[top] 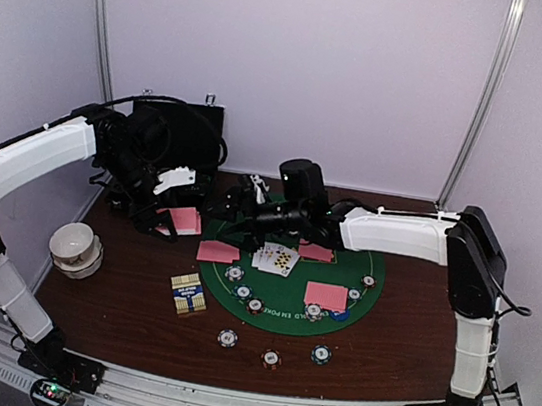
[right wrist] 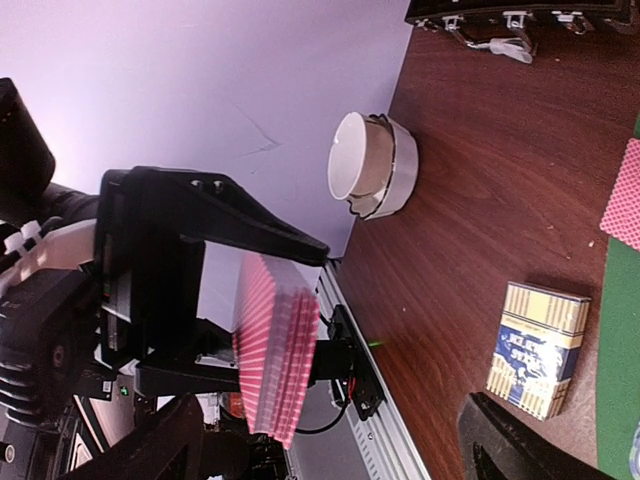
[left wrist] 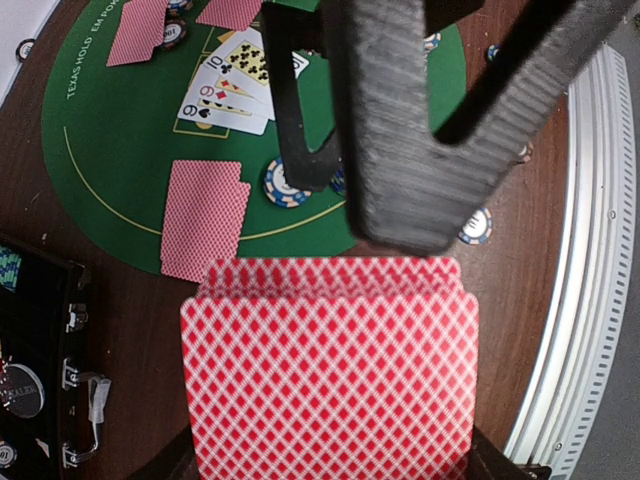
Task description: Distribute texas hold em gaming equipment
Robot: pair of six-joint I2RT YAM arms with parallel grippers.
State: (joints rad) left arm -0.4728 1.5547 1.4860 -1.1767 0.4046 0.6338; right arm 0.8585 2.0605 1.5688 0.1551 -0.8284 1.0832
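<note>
My left gripper (top: 173, 211) is shut on a deck of pink-backed cards (left wrist: 330, 370), held on edge above the table to the left of the green mat (top: 290, 284). The deck (right wrist: 275, 350) hides most of the left fingers. My right gripper (top: 224, 209) stands open a short way to the right of the deck, with nothing gripped. On the mat lie fanned face-up cards (top: 276, 257), face-down cards (top: 326, 296) and several striped chips (top: 243, 292). Three chips (top: 270, 358) sit on the wood in front of the mat.
A black hinged case (top: 175, 134) stands open at the back left. A white bowl (top: 76, 246) sits near the table's left edge. A blue and yellow card box (top: 188, 293) lies just left of the mat. Another face-down card (top: 219, 252) overlaps the mat's left rim.
</note>
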